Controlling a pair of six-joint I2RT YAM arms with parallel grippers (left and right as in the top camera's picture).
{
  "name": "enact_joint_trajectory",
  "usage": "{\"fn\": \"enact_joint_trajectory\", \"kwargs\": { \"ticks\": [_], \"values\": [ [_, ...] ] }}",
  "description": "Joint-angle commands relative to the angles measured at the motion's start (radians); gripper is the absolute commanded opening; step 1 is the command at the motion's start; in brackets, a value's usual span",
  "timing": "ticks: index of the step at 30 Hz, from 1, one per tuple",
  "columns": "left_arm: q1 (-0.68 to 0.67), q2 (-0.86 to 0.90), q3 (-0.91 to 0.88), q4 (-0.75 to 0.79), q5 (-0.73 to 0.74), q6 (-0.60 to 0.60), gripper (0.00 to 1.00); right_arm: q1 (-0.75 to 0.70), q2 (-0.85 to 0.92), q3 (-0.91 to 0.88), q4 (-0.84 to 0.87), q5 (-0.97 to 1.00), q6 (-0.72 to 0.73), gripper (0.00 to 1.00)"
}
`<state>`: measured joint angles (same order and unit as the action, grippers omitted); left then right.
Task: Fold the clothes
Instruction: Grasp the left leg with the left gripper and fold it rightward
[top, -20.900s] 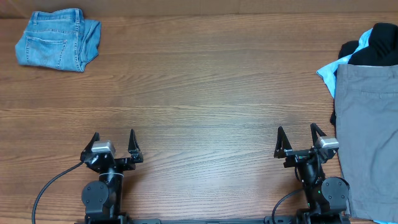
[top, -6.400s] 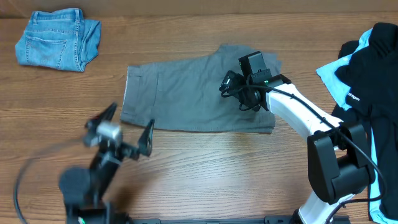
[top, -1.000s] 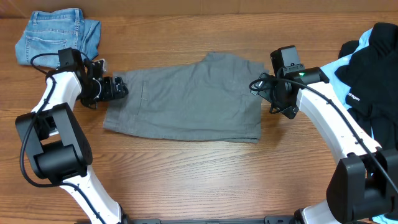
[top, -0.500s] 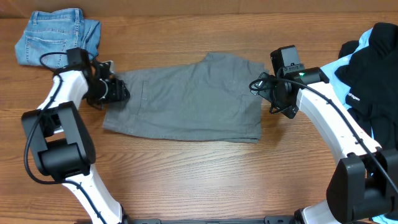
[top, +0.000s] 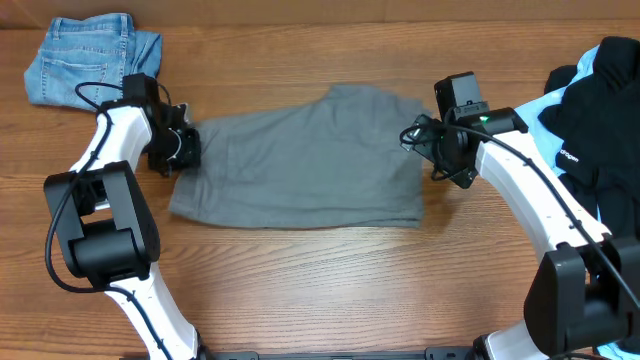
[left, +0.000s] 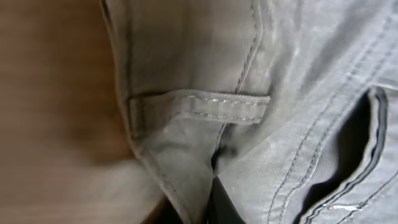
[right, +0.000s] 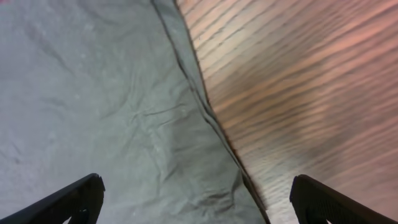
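Here the left hand (top: 184, 149) pinches grey shorts (top: 305, 160).

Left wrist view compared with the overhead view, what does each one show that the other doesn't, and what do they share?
Only the left wrist view: a stitched belt loop on the waistband and a dark pocket opening. Only the overhead view: folded blue denim jeans, a black and light-blue garment pile, plus the left gripper and right gripper at the shorts' two ends. Both: the grey cotton shorts on the wooden table.
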<state>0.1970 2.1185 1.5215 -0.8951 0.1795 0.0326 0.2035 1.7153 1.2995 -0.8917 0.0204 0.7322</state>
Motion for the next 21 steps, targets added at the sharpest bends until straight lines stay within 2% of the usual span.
{"fn": "enact_joint_trajectory", "kwargs": {
  "ticks": [1, 9, 17, 21],
  "values": [
    [0.010, 0.021, 0.104, -0.081, -0.182, -0.068, 0.04, 0.002, 0.024, -0.018, 0.058, -0.118, -0.008, 1.00],
    [-0.016, 0.021, 0.443, -0.362, -0.187, -0.116, 0.04, 0.096, 0.121, -0.038, 0.208, -0.169, -0.008, 1.00],
    [-0.140, 0.020, 0.704, -0.549, -0.189, -0.116, 0.04, 0.178, 0.230, -0.038, 0.323, -0.165, -0.007, 0.87],
    [-0.211, 0.019, 0.774, -0.602, -0.190, -0.165, 0.04, 0.178, 0.273, -0.038, 0.342, -0.179, -0.006, 0.83]
  ]
}}
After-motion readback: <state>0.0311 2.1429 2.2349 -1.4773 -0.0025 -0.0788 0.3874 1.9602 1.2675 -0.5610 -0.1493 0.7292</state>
